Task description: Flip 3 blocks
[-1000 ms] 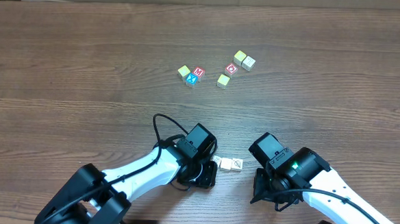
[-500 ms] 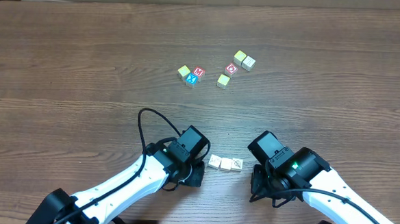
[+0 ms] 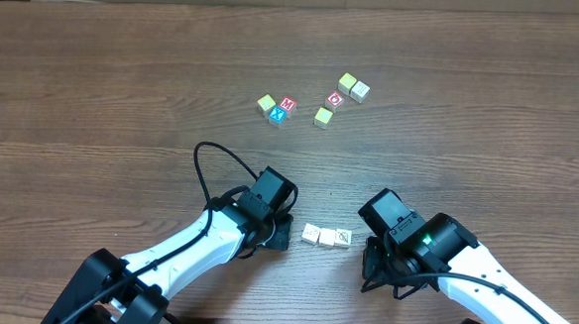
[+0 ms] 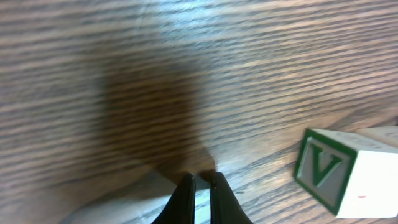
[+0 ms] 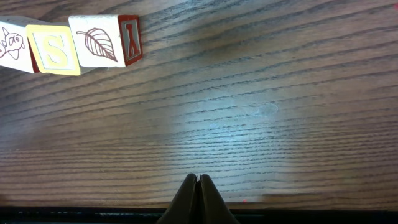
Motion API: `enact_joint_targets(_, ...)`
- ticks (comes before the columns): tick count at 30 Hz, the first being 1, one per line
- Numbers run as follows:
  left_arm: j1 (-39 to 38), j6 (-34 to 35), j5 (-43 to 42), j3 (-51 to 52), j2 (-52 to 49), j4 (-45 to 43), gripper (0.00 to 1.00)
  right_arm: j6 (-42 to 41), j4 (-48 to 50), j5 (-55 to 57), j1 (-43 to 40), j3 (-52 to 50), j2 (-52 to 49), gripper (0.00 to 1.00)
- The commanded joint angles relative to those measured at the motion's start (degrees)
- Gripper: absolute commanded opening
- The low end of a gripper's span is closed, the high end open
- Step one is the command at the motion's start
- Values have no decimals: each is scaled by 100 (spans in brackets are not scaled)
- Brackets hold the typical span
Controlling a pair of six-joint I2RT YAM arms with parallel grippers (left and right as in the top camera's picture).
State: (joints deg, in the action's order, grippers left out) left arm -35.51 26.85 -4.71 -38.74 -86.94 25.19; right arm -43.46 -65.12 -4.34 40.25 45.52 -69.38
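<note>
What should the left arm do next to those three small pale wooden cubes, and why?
Probably open the left gripper: it is shut and empty beside the row of three pale wooden cubes, and it cannot grasp a cube to flip it while shut.

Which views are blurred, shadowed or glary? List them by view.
Overhead: sharp, evenly lit. Left wrist: table grain smeared, dark shadow ahead of the left claw; V block crisper. Right wrist: sharp, pale glare on the table beyond the right claw.
</note>
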Motion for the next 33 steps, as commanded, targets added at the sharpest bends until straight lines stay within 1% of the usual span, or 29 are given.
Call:
enact_joint_targets(1,20,-291,-264,9,-61,-94,4,24,31,-55,7,-20,13,4)
enact_joint_targets(4,17,-306,-323,9,-61,-109,4,24,31,-55,7,-20,13,4)
enact_joint_targets(5,13,-420,-455,9,-61,-170,4,24,31,-57,7,-20,13,4)
enact_joint_targets(13,-26,-417,-774,9,-70,-433,4,24,15,-96,7,-20,13,4)
enact_joint_targets(21,-232,-415,-850,9,-72,-535,4,24,15,-140,7,-20,15,4)
enact_joint_targets(33,-245,-352,-1040,9,-74,-590,4,24,13,-186,7,-20,15,4)
